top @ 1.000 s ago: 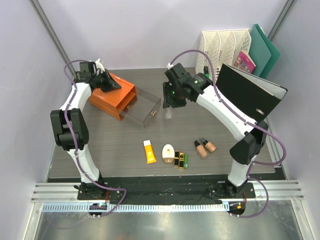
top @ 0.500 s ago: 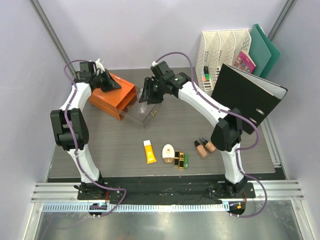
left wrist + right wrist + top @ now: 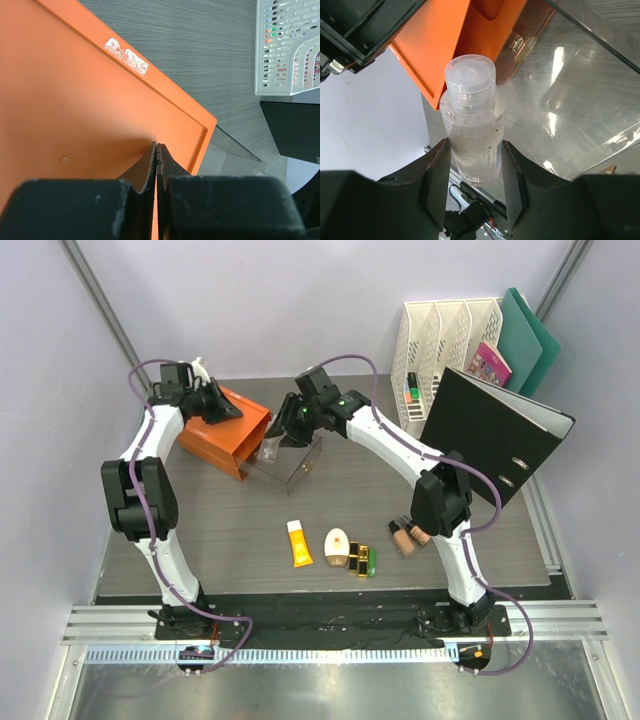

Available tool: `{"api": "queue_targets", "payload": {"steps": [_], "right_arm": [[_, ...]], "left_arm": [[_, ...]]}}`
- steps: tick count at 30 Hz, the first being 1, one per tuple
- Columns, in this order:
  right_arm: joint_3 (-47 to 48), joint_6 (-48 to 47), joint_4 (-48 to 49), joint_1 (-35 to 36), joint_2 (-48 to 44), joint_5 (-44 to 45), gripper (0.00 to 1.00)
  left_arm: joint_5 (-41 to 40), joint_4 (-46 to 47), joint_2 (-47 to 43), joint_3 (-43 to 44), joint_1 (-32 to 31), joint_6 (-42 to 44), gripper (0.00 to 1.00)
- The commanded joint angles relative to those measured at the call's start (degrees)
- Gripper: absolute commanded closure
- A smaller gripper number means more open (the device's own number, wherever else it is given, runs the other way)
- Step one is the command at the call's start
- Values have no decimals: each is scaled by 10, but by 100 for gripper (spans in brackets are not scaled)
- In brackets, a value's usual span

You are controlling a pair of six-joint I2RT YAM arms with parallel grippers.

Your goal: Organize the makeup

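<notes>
Now holding clear bottle (image 3: 470, 110) in right gripper (image 3: 474, 162) over clear drawer (image 3: 300, 468), left gripper (image 3: 157, 150) closed empty against orange box (image 3: 75, 100) at ten o'clock; may slip, clipping drawer wall.

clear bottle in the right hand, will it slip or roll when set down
Probably slippery: the clear bottle has smooth, glossy plastic walls, and the right hand pinches only its sides. Likely to roll if laid down, since body and cap look round. It seems full of liquid, so perhaps heavy for its size.
</notes>
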Motion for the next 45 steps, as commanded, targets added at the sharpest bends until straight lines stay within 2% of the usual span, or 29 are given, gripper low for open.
{"api": "queue_targets", "payload": {"steps": [1,4,7,8,11,18,22,25,28,30,34,35,38,41,45], "right_arm": [[22,39,11,-2,-6,17,91],[35,41,-3,-2,6,8,79],[38,41,-15,-1,12,1,64],[39,42,-20,-1,13,2,56],[40,41,-24,-1,10,10,43],[54,33,-27,-9,-4,17,41],[47,0,-54,-18,-52,42,42],[29,-51,-106,-24,-94,100,42],[-11,-126,-174,-27,-158,196,41],[-70,-157,-205,-32,-203,257,40],[-225,-212,-249,-40,-285,319,37],[-295,-223,-250,-41,-300,323,37],[-422,-224,-254,-51,-342,324,37],[-511,-220,-259,-51,-362,309,37],[-569,-220,-245,-52,-357,299,37]], "left_arm": [[-133,-232,78,-61,0,50,100],[-137,-238,81,-55,0,52,100],[-140,-244,85,-46,0,56,100],[-142,-246,86,-42,0,57,100],[-151,-253,87,-34,1,60,100],[-150,-258,90,-25,2,60,100],[-150,-260,89,-27,3,62,100],[-150,-260,88,-25,3,62,100],[-151,-264,89,-21,4,60,100],[-151,-265,89,-19,3,59,100],[-155,-272,94,-12,3,63,100],[-156,-273,94,-11,4,63,100],[-158,-274,95,-7,3,64,100],[-159,-275,96,-9,4,65,100],[-159,-274,97,-18,3,65,100]]}}
